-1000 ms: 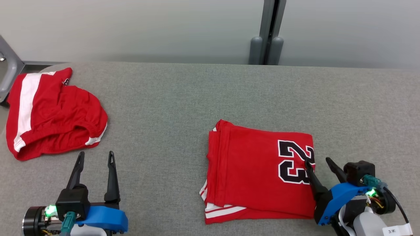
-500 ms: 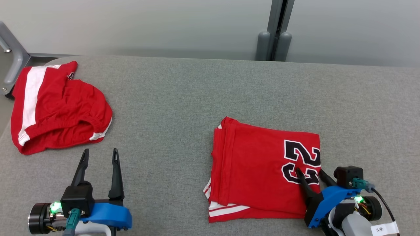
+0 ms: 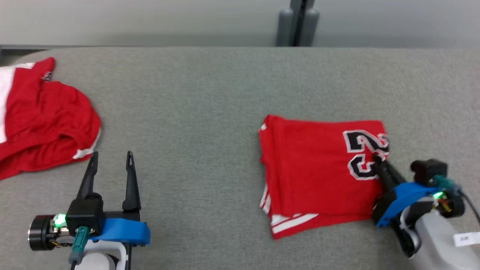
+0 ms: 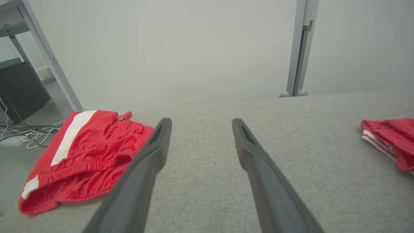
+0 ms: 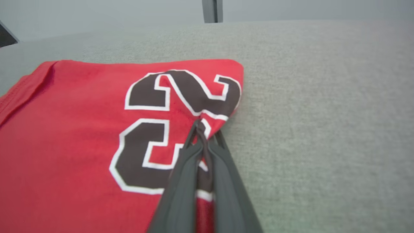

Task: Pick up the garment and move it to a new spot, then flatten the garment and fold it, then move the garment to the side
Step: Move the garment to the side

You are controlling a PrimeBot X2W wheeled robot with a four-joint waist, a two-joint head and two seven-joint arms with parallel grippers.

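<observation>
Closing since a second ago: my right jaws, which were standing apart astride the edge of the jersey [image 3: 318, 168], are now pressing together on that edge, gripping a pinch of red cloth right at the black-and-white number 23 [image 3: 356, 169].

Item 1, jersey: lying folded in a rough rectangle on the grey desk [image 3: 195, 112], spreading from my right jaws toward my left jaws. White-striped hems are showing at the corner nearest me. Cloth is puckering slightly where the fingers are biting.

Item 2, left jaws: standing open, fingers well apart, holding nothing, pointing forward over bare desk, well apart from the jersey.

Item 3, red shorts [image 3: 41, 116] with a white side stripe: lying crumpled ahead of my left jaws and to their outer side, near the fingertips but not touching them.
</observation>
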